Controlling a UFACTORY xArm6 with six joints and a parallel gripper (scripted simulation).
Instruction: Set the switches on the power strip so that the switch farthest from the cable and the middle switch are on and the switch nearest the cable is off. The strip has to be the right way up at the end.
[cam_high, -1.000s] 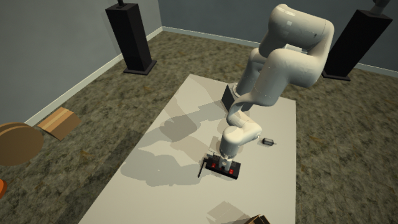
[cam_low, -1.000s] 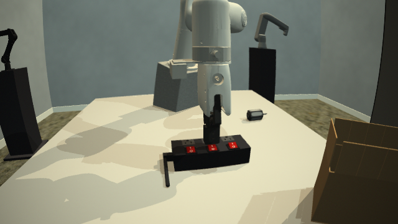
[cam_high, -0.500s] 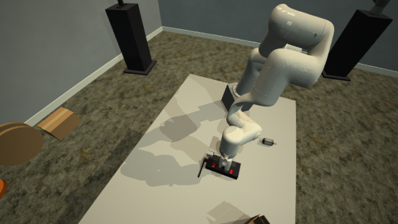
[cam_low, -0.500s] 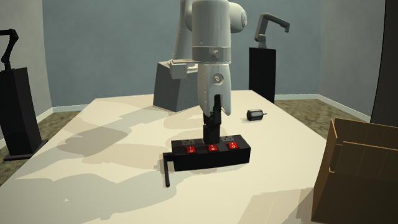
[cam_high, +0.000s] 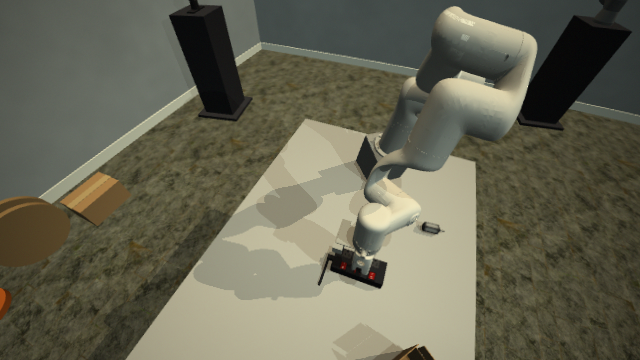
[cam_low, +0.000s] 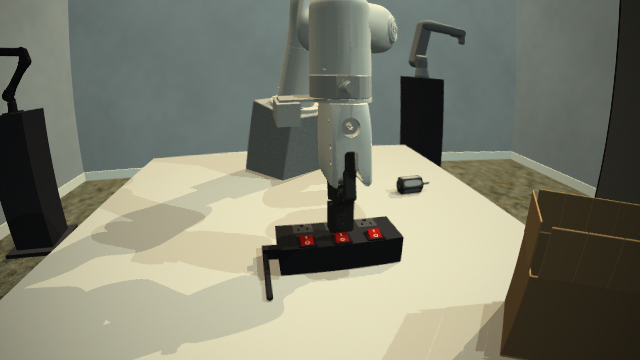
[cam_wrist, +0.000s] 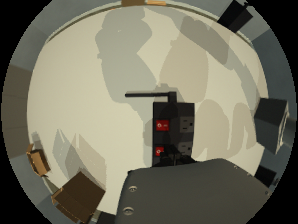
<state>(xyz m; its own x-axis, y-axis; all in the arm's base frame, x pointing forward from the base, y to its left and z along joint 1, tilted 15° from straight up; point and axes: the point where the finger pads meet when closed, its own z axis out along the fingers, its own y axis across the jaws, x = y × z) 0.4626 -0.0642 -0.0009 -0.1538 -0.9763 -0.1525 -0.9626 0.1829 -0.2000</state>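
Note:
A black power strip (cam_low: 340, 245) lies the right way up on the white table, with three red rocker switches on top. Its short black cable (cam_low: 268, 272) leaves the left end in the exterior view. My gripper (cam_low: 341, 227) is shut, points straight down, and its fingertips touch or nearly touch the strip's top just behind the middle switch (cam_low: 342, 238). The switch nearest the cable (cam_low: 306, 241) and the farthest switch (cam_low: 374, 233) are uncovered. I cannot tell the rocker positions. In the top view the strip (cam_high: 361, 275) lies under my wrist. The wrist view shows the strip (cam_wrist: 172, 132) with two switches visible.
A small black cylinder part (cam_low: 411, 184) lies on the table behind and right of the strip. An open cardboard box (cam_low: 575, 280) stands at the table's near right corner. The arm's grey base block (cam_low: 280, 140) sits at the back. Black pillars stand on the floor around the table.

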